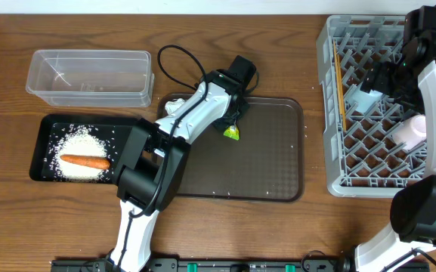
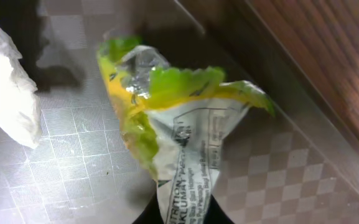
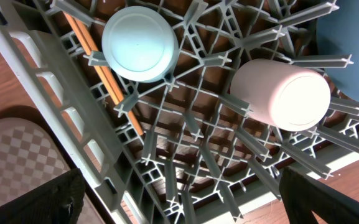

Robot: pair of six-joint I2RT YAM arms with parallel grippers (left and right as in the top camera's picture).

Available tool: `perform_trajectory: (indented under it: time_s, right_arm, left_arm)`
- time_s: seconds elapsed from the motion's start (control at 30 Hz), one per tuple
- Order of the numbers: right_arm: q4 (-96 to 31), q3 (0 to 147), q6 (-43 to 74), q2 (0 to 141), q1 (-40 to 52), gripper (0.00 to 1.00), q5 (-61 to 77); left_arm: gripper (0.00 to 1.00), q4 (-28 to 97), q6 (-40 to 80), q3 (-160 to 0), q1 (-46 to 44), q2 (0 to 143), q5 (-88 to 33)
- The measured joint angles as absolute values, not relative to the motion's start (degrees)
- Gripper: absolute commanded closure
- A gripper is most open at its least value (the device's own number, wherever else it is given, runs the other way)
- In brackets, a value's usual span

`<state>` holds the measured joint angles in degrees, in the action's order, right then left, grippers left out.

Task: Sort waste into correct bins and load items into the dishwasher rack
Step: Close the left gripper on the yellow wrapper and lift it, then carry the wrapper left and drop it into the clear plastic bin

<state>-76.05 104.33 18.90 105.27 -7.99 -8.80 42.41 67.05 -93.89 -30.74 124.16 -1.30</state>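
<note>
Wrapper (image 2: 182,134) sits clamped in the left pincer (image 2: 180,213); right pincer (image 3: 179,200) gapes wide above the rack (image 3: 50,93).

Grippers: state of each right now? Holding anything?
Left gripper: shut on the wrapper.
Right gripper: open, holding nothing, above the dishwasher rack.
</note>
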Motion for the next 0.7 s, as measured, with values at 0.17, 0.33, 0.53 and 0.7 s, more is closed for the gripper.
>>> perform_trajectory:
  time_s: [0.17,0.33,0.53,0.7]
  right_arm:
    - [-76.1,104.3,18.9,105.3,-8.0,0.01,-8.8]
    - [-76.1,104.3,18.9,105.3,-8.0,0.01,-8.8]
    - [-76.1,104.3,18.9,105.3,-8.0,0.01,-8.8]
    - [-76.1,104.3,18.9,105.3,-8.0,0.01,-8.8]
  left_arm:
    - [0.94,42.5,67.1,-93.9,-29.2,120.6,-1.3]
    - [0.94,41.8,67.1,-93.9,-23.8,113.7,0.1]
    - [0.93,38.8,67.1,-94.0,-15.3,110.2,4.4]
    - [0.93,38.3,67.1,-94.0,-9.3,110.5,7.9]
